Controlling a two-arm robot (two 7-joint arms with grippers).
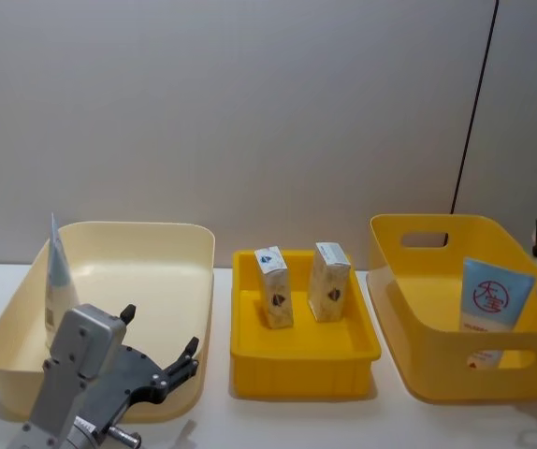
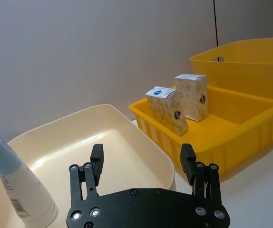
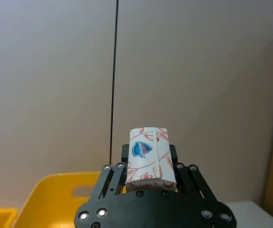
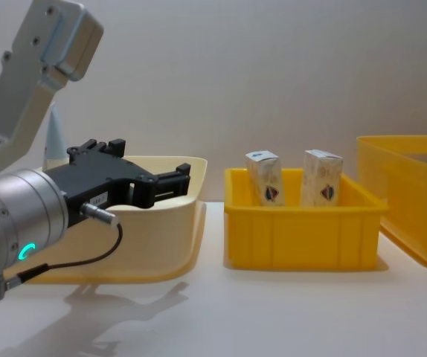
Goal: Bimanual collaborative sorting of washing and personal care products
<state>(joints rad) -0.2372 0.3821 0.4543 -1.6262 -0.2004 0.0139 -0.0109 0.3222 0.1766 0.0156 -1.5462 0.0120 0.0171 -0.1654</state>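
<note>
A light-blue squeeze tube [image 1: 58, 281] leans upright against the left wall of the cream tub [image 1: 156, 234]. My left gripper [image 1: 170, 360] hovers open over the tub's near right corner with nothing between its fingers [image 2: 97, 156]. Two white cartons [image 1: 274, 287] [image 1: 329, 282] stand in the small yellow bin [image 1: 301, 360]. A second light-blue tube [image 1: 495, 304] with a red logo leans inside the large yellow bin [image 1: 418, 281]. High at the far right, my right gripper [image 3: 149, 152] is shut on another white carton [image 3: 148, 166] with a blue emblem.
The three containers stand in a row on the white table, tub at the left, small bin in the middle, large bin at the right. A grey wall stands close behind them. A strip of bare tabletop [image 4: 273, 312] runs along the front.
</note>
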